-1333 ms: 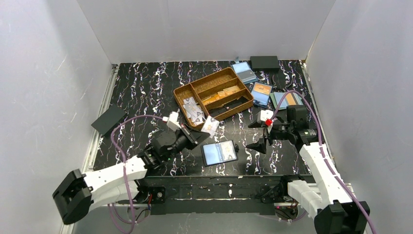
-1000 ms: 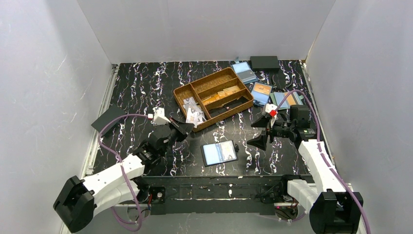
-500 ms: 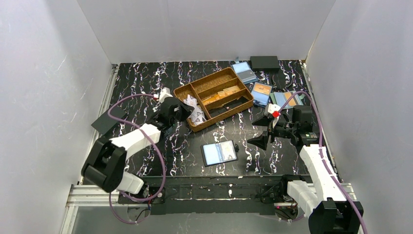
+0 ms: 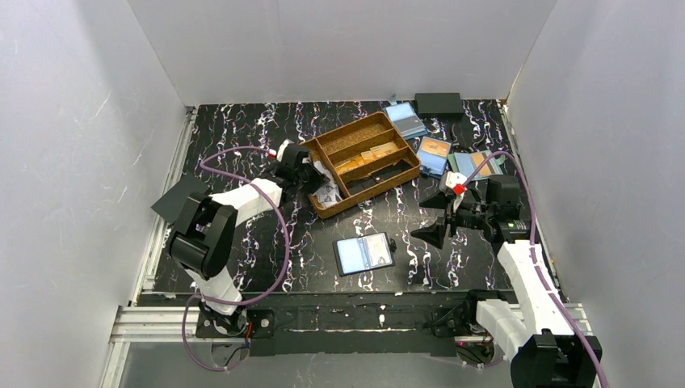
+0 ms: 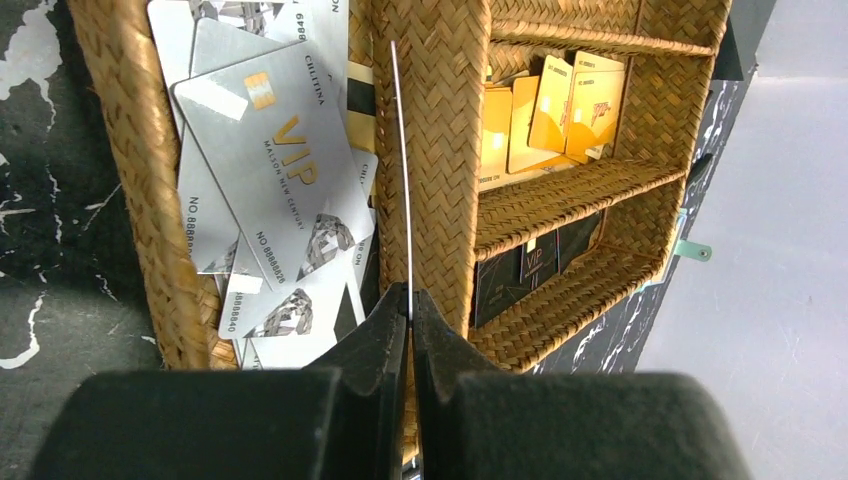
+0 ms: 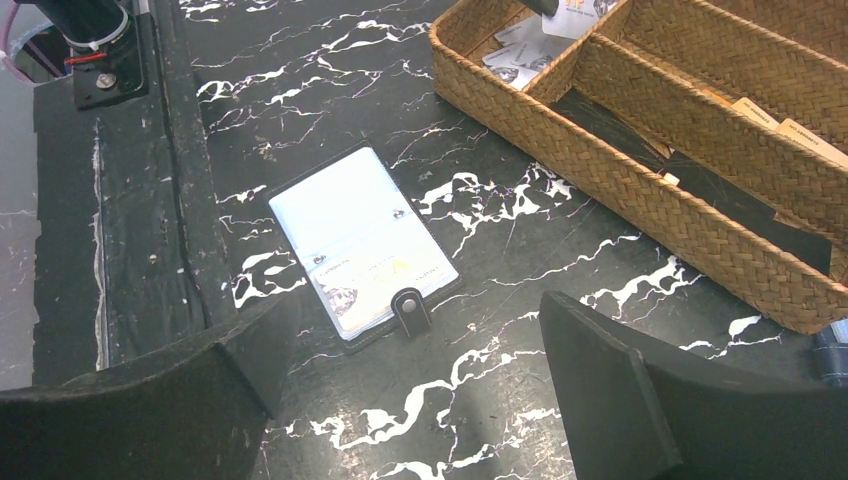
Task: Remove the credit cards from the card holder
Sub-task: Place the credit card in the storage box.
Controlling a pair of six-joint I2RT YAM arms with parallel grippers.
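The card holder (image 4: 363, 253) lies open on the black marble table, blue lining up, snap tab (image 6: 410, 308) toward my right gripper. A pale credit card (image 6: 372, 277) shows in its tab-side pocket. My right gripper (image 6: 415, 330) hovers open just right of the holder (image 6: 355, 240), nothing between its fingers. My left gripper (image 4: 303, 171) is shut on a credit card (image 5: 402, 170), seen edge-on, over the wicker tray (image 5: 440, 150), along the divider beside its left compartment. Several silver cards (image 5: 275, 160) lie in that compartment.
The wicker tray (image 4: 418, 167) also holds orange cards (image 5: 545, 110) and black cards (image 5: 530, 270). To the right of it lie two blue holders (image 4: 434, 153) (image 4: 404, 119), a grey-green holder (image 4: 476, 164) and a black box (image 4: 439, 103). A flat black piece (image 4: 179, 198) lies at the left edge.
My left arm has swung from beside the card holder back and left to the tray's left compartment, still gripping the card. The right gripper has drifted slightly.
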